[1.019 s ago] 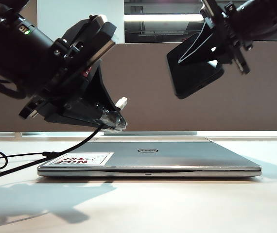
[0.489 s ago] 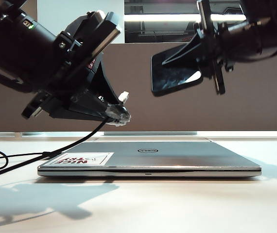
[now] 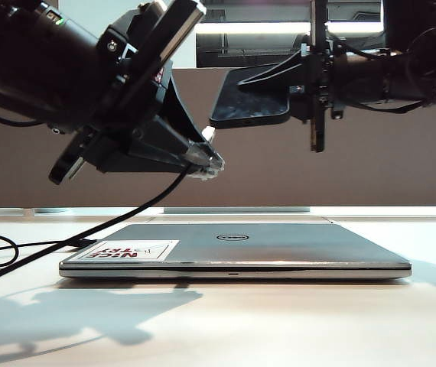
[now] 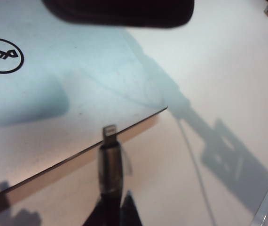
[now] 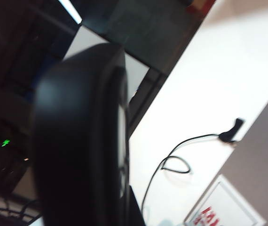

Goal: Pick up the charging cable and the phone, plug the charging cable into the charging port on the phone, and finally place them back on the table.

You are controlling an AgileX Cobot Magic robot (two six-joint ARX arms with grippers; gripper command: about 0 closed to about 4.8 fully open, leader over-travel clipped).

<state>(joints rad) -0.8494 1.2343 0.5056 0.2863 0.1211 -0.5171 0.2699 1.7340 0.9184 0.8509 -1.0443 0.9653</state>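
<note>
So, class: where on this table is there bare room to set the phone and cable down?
Free: the white table in front of the laptop, and right of it. Crowded: the left side, where cords loop, and above the laptop, where both end effectors hover.

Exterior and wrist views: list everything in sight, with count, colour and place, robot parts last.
phone: one, glossy black, held tilted in the air above the laptop.
charging cable: one, black with silver plug, trailing from the left pincer down to the table.
laptop: one, silver, closed, sticker on its lid, centre of the table.
second cord: one, black, lying on the table beside the laptop.
table: one, white.
divider panel: one, brown-grey, behind the table.
left pincer: one, black, shut on the cable's plug end.
right pincer: one, black, shut on the phone.
</note>
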